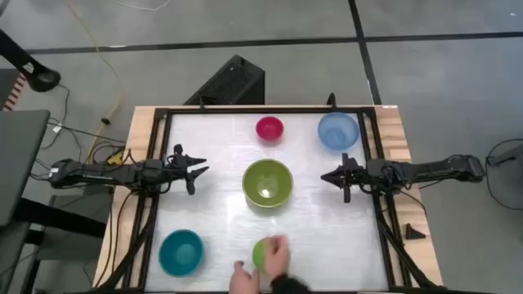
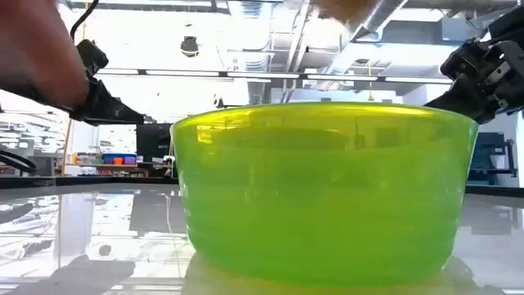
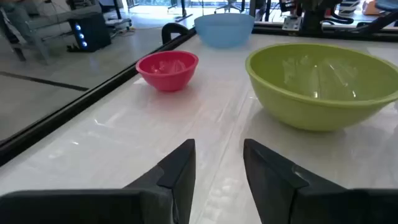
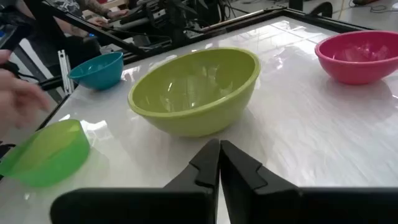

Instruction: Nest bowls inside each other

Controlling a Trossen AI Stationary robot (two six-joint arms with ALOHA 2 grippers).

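Five bowls stand apart on the white table. The olive-green bowl (image 1: 268,182) sits in the middle, the pink bowl (image 1: 270,128) and light blue bowl (image 1: 337,131) at the far side, the teal bowl (image 1: 181,251) near left. A person's hand (image 1: 274,261) is on the lime-green bowl (image 1: 263,254) at the near edge; it fills the low view (image 2: 323,192). My left gripper (image 1: 198,170) hovers open left of the olive bowl. My right gripper (image 1: 326,177) hovers shut right of it. Neither touches anything.
A black frame (image 1: 261,109) borders the table. The person's arm (image 1: 286,284) reaches in over the near edge. Bare table lies between each gripper and the olive bowl.
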